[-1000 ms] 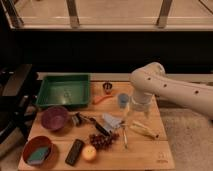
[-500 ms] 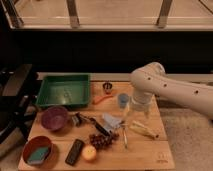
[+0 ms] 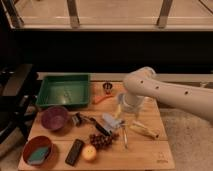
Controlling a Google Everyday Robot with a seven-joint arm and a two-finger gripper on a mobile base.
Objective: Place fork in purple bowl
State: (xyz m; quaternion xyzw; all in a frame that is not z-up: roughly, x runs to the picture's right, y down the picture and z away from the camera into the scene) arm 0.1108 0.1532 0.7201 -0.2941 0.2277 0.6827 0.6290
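The fork [image 3: 124, 136] is a thin silvery stick lying on the wooden table [image 3: 150, 159], right of centre and near the front. The purple bowl [image 3: 54, 118] stands at the left of the table, in front of the green tray, and looks plain inside. My white arm comes in from the right, and my gripper [image 3: 123, 116] hangs down over the middle of the table. It is just above and behind the fork and far to the right of the bowl. The arm's wrist hides part of the gripper.
A green tray [image 3: 64, 91] sits at the back left. An orange-brown bowl with a blue-green sponge [image 3: 38, 150] stands at the front left. A black-handled utensil [image 3: 92, 122], an orange curved tool [image 3: 102, 99], grapes [image 3: 102, 140], an orange fruit [image 3: 90, 152] and a yellowish object [image 3: 145, 131] lie around.
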